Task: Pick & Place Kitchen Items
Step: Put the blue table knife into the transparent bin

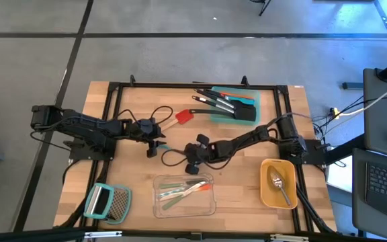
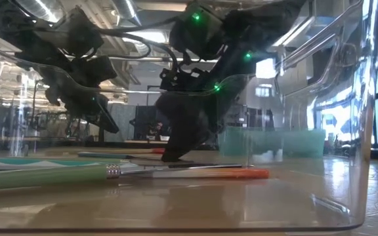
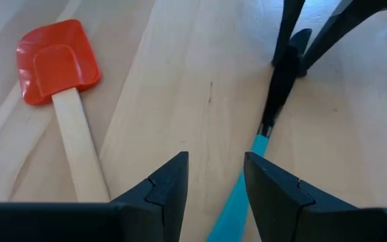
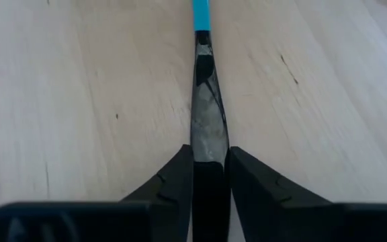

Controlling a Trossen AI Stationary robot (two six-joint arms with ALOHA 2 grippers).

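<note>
A: While the left gripper sits low over the middle of the wooden table, how do its fingers stand?

B: Apart, around nothing. The teal-handled tool lies on the wood under the gap, and the red spatula lies just beside it, wooden handle toward the gripper.

A: And the right gripper?

B: Clamped on the dark blade end of that same teal-handled tool, fingers pressed to either side of it.

A: What about the surface and room?

B: Pale wood planks inside a black frame. A grater lies at the front left, then a clear bin holding slim tools, a teal tray of black spatulas at the back, and a yellow bin with a spoon on the right. Grey floor surrounds the table.

A: How does the tool lie?

B: Flat, its long axis running between the two grippers, teal handle toward the left one, dark blade toward the right.
</note>
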